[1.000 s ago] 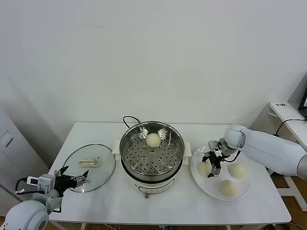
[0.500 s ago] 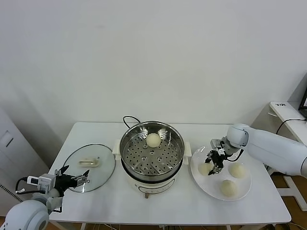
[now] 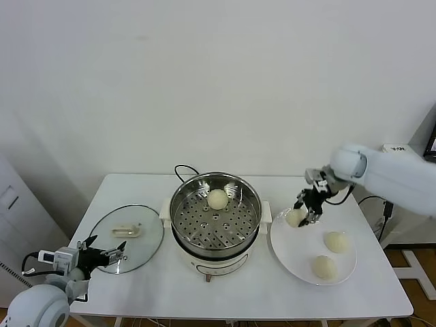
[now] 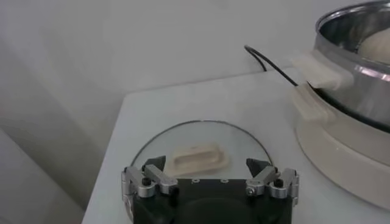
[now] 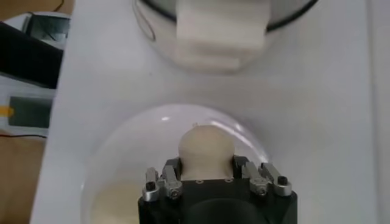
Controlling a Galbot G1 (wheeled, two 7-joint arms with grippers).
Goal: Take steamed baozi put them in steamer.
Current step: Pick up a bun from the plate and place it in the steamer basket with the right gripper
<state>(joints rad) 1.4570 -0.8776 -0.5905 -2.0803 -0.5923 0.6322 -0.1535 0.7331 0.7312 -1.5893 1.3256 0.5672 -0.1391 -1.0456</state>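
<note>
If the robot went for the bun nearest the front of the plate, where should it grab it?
Probably across its widest middle, coming straight down from above. That baozi is a smooth dome resting on the flat plate, apart from the other bun, so both sides are free. The right end effector already holds a bun that way.

Open steamer (image 3: 215, 216), one baozi (image 3: 217, 199) inside

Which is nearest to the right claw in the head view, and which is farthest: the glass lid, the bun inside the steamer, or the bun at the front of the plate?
Measured from the right claw, which holds a bun:
1. Front bun on the plate, just below the claw.
2. Bun in the steamer, toward the middle of the table.
3. Glass lid, at the table's left end.
</note>
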